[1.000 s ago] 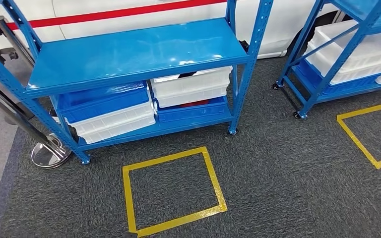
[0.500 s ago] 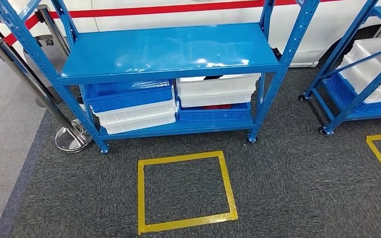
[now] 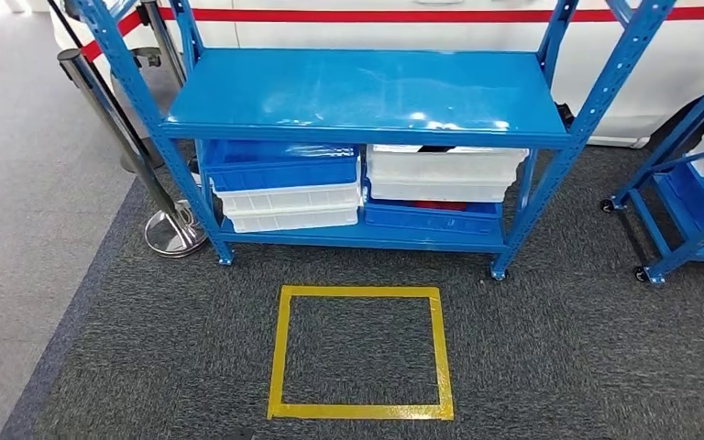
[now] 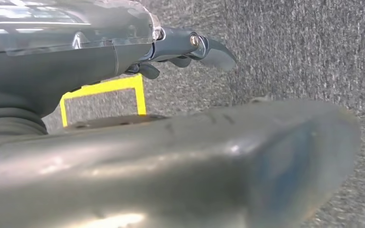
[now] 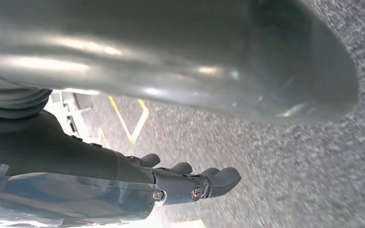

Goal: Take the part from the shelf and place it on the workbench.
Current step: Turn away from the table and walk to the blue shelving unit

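Beside the robot's body, the left hand (image 4: 190,47) and right hand (image 5: 190,183) are hung over coarse grey carpet, fingers loosely extended and apart, nothing held. The approach step is judged under way. No part can be made out; it presumably lies in the smooth plastic bins (image 3: 445,174) under the glossy blue steel shelf (image 3: 367,92), so reaching in is called for next.

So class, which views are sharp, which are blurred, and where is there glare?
Head view: sharp, with white glare patches on the shelf. Left wrist view: carpet streaked, thumb out of focus. Right wrist view: carpet smeared, bright glare beside the right hand.
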`<act>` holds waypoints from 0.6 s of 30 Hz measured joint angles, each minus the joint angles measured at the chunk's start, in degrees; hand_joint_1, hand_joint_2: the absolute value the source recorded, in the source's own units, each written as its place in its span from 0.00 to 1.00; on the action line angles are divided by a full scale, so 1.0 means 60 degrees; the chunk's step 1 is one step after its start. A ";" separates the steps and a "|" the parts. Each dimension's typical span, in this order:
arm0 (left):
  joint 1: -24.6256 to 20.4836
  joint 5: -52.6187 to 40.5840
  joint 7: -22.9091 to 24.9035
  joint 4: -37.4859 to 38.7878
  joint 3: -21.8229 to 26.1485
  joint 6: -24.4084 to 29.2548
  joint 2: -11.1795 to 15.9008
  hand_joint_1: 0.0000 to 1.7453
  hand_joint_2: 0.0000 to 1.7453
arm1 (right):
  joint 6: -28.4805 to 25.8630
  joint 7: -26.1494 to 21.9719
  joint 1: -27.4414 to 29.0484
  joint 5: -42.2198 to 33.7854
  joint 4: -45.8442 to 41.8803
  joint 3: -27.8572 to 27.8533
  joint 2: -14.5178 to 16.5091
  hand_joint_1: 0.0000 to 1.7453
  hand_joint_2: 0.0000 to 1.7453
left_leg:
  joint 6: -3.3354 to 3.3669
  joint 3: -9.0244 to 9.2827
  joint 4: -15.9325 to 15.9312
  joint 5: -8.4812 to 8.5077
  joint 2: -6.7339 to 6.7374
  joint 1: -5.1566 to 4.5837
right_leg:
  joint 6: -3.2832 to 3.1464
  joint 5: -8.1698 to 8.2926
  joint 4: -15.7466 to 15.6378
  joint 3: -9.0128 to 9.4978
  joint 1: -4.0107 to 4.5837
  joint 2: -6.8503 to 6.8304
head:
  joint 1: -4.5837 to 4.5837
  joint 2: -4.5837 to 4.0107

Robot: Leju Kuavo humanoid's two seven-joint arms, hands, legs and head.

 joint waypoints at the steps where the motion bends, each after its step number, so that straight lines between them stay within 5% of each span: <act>1: -0.0001 -0.0008 0.0003 0.0000 -0.0002 0.0000 0.0000 0.00 0.00 | -0.0009 -0.0003 -0.0011 -0.0004 -0.0001 0.0000 0.0002 0.00 0.00 | 0.0034 -0.0013 -0.0027 -0.0011 -0.0042 -0.0026 | 0.0051 -0.0004 -0.0013 0.0017 0.0007 -0.0070 | 0.0000 0.0000; 3: 0.0023 -0.0025 0.0019 0.0000 -0.0008 -0.0003 0.0000 0.00 0.00 | -0.0044 -0.0018 -0.0028 -0.0023 -0.0007 0.0000 0.0004 0.00 0.00 | 0.0117 0.0034 -0.0139 0.0062 -0.0231 0.0017 | 0.0160 -0.0047 -0.0019 0.0067 0.0006 -0.0110 | 0.0002 0.0000; 5: 0.0015 -0.0033 0.0047 0.0000 -0.0015 -0.0017 0.0000 0.00 0.00 | -0.0094 -0.0048 -0.0002 -0.0051 -0.0014 -0.0004 0.0004 0.00 0.00 | 0.0218 0.0103 -0.0274 0.0157 -0.0390 0.0088 | 0.0227 -0.0384 0.0417 -0.0085 -0.0012 0.0259 | 0.0004 0.0001; 7: -0.0013 -0.0035 0.0076 0.0000 -0.0019 -0.0034 -0.0004 0.00 0.00 | -0.0137 -0.0074 0.0063 -0.0066 -0.0014 -0.0009 0.0001 0.00 0.00 | 0.0265 0.0082 -0.0302 0.0198 -0.0554 0.0105 | 0.0253 -0.0996 0.1590 -0.0646 -0.0047 0.0695 | 0.0006 0.0001; 9: -0.0004 -0.0034 0.0099 0.0000 -0.0021 -0.0044 -0.0006 0.00 0.00 | -0.0157 -0.0099 0.0130 -0.0066 -0.0010 -0.0011 -0.0001 0.00 0.00 | 0.0267 0.0069 -0.0288 0.0201 -0.0767 0.0103 | 0.0288 -0.1254 0.2550 -0.1172 -0.0059 0.0801 | 0.0006 0.0000; 11: 0.0016 -0.0032 0.0106 0.0000 -0.0021 -0.0050 -0.0009 0.00 0.00 | -0.0163 -0.0118 0.0176 -0.0056 -0.0005 -0.0011 -0.0003 0.00 0.00 | 0.0243 0.0079 -0.0255 0.0189 -0.0992 0.0109 | 0.0305 -0.0777 0.2175 -0.1086 -0.0088 0.0838 | 0.0006 0.0000; 14: 0.0007 -0.0030 0.0097 0.0000 -0.0021 -0.0054 -0.0015 0.00 0.00 | -0.0195 -0.0143 0.0194 -0.0033 0.0004 -0.0013 -0.0006 0.00 0.00 | 0.0114 0.0030 -0.0107 0.0119 -0.1271 0.0090 | 0.0314 0.0110 0.0426 -0.0368 -0.0164 0.1254 | 0.0007 0.0000; 16: 0.0005 -0.0015 0.0073 0.0000 -0.0021 -0.0054 -0.0015 0.00 0.00 | -0.0243 -0.0201 0.0185 -0.0039 0.0009 -0.0015 -0.0006 0.00 0.00 | -0.0001 -0.0045 -0.0048 0.0098 -0.1398 0.0074 | 0.0262 0.0158 0.0117 -0.0262 -0.0146 0.1386 | 0.0005 0.0000; 18: 0.0018 0.0004 0.0031 0.0000 -0.0021 -0.0052 -0.0012 0.00 0.00 | -0.0303 -0.0299 0.0169 -0.0089 0.0007 -0.0026 0.0008 0.00 0.00 | -0.0109 -0.0082 -0.0029 0.0088 -0.1442 0.0098 | 0.0134 0.0185 0.0091 -0.0251 -0.0139 0.1213 | 0.0004 0.0000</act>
